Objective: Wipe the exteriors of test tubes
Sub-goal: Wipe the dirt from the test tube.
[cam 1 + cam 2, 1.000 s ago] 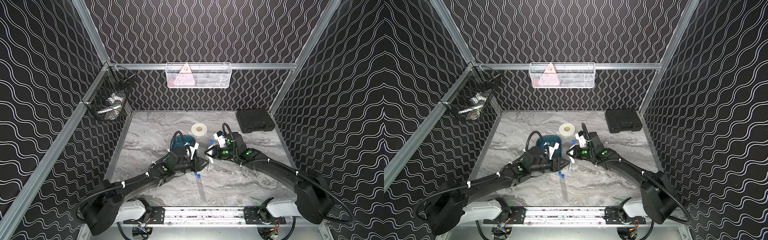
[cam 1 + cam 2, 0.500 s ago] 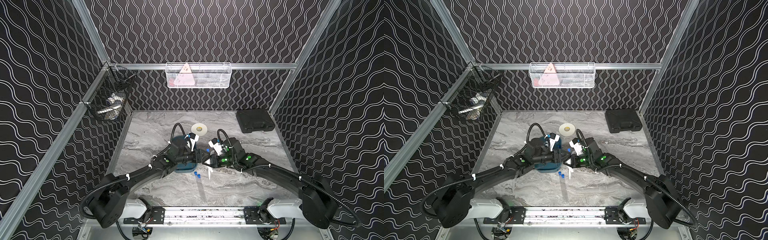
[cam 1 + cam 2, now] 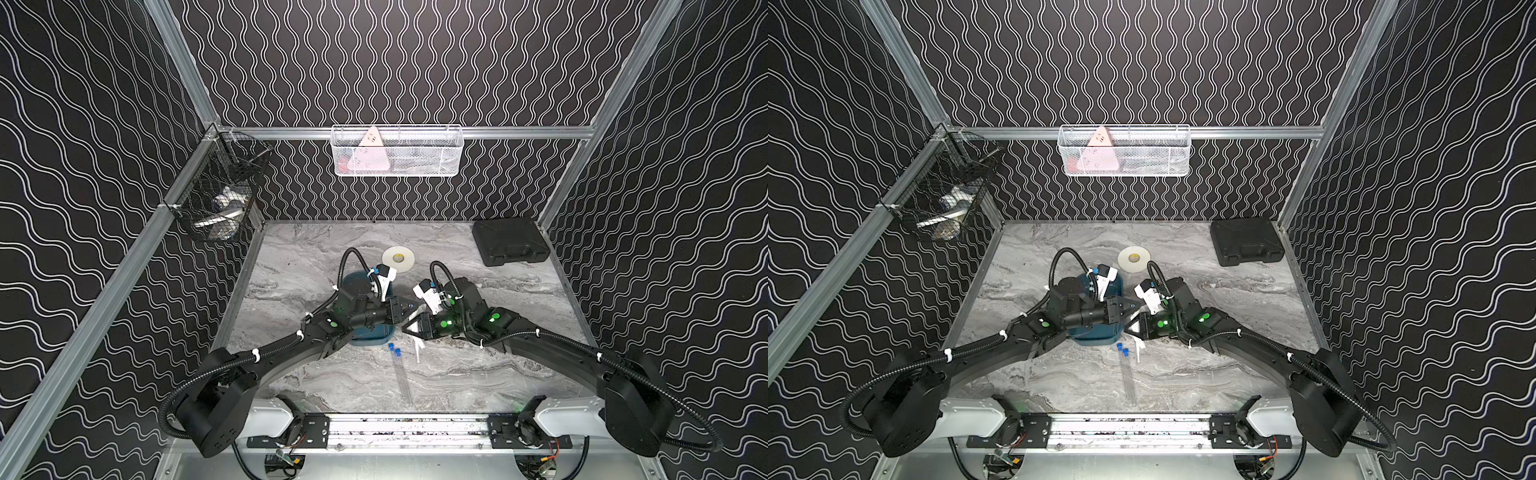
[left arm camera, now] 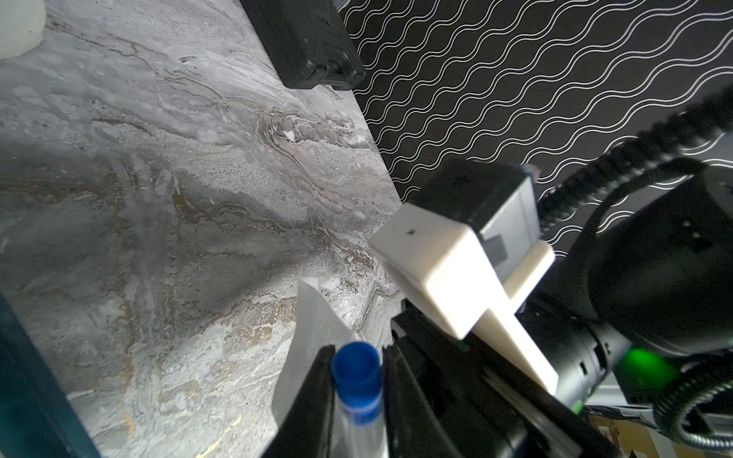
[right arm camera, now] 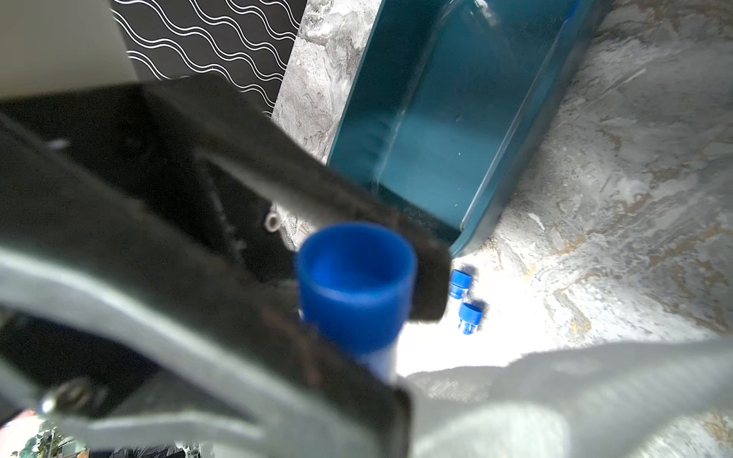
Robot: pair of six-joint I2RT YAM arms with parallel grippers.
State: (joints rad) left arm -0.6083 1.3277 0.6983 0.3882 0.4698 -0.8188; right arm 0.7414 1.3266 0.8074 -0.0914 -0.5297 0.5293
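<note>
one tube pinched at the cap, tissue right beside it

near the desk's [image 3: 457, 374] front edge, about mid-width, two tubes [image 3: 401, 374] lie side by side. their blue caps point away, toward the tray's front corner.

further in, over mid desk, the left gripper [image 4: 359, 355] is pressed onto a held tube [image 5: 357, 285] just under its blue cap. the cap end faces away from the right gripper [image 3: 409, 326]. the right gripper pinches a tissue [image 5: 555, 396], which drapes over its fingers and hangs just beside the cap.

handling, as i judge it: the tubes look light, stiff, smooth and thin-walled, so they are likely slippery and easy to crack under a hard squeeze. glass or plastic, i cannot tell. being long, one will lever and swing if held at one end only. the best hold seems to be the spot used here, right below the cap, where the cap's lip would stop a slide. the tissue could then close loosely round the clear body and run along it.

containers: the tray [image 3: 1098, 336] sits just left of the grippers, partly under the left arm. a faint clear line inside may be a tube, but i cannot tell. beyond it lies a tape roll [image 3: 398, 259]. at the back right corner is a shut case [image 3: 511, 243], contents hidden. on the left wall a black basket [image 3: 245, 170] holds pale odds i cannot name. on the back wall a white basket [image 3: 436, 158] holds a pink triangular thing [image 3: 368, 158].
</note>
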